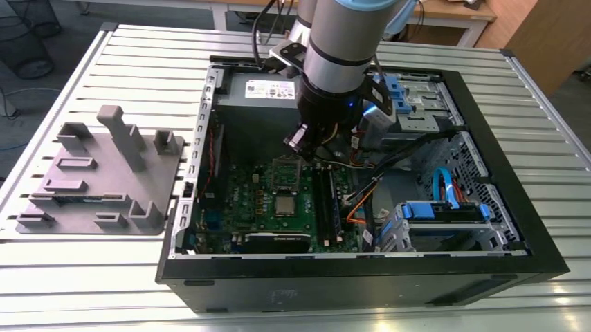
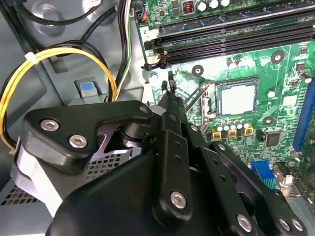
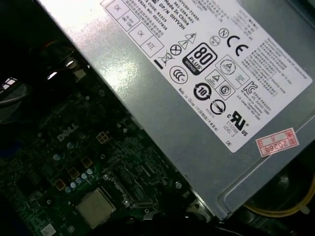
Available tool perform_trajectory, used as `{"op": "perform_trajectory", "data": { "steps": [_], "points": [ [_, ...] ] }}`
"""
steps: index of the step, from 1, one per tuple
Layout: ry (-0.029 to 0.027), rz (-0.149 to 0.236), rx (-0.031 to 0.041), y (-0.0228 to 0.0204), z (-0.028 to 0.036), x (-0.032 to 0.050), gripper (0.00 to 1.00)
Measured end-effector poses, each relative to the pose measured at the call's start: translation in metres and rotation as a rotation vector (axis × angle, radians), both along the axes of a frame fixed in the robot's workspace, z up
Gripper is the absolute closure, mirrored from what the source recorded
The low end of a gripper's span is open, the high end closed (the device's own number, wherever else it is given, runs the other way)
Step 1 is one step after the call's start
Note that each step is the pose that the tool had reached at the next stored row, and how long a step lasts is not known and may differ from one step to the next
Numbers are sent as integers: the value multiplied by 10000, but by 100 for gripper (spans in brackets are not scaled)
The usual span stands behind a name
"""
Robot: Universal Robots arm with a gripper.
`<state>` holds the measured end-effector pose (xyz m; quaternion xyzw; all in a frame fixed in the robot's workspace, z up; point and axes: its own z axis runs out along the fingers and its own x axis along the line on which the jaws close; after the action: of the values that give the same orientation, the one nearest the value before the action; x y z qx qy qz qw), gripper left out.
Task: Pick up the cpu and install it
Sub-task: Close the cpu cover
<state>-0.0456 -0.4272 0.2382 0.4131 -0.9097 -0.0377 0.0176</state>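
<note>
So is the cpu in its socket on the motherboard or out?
In: the cpu lies flat inside the socket frame on the motherboard, nothing holding it.

Open computer case (image 1: 517, 266), grey holder tray (image 1: 93, 181) beside.

The arm (image 1: 342, 48) comes down steeply from the upper edge of the exterior view, its grey tube ending in a black wrist. The gripper (image 1: 309, 146) hangs below it, pointing downward and tilted slightly toward the exterior view's left. In the second wrist view its black bolted linkages (image 2: 167, 187) run forward to a narrow tip.
</note>
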Motion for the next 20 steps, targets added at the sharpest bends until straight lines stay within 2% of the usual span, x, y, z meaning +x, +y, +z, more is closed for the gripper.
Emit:
{"op": "perform_trajectory", "data": {
  "steps": [20],
  "points": [
    [-1, 900, 1, -8, 42, -1, 89]
  ]
}}
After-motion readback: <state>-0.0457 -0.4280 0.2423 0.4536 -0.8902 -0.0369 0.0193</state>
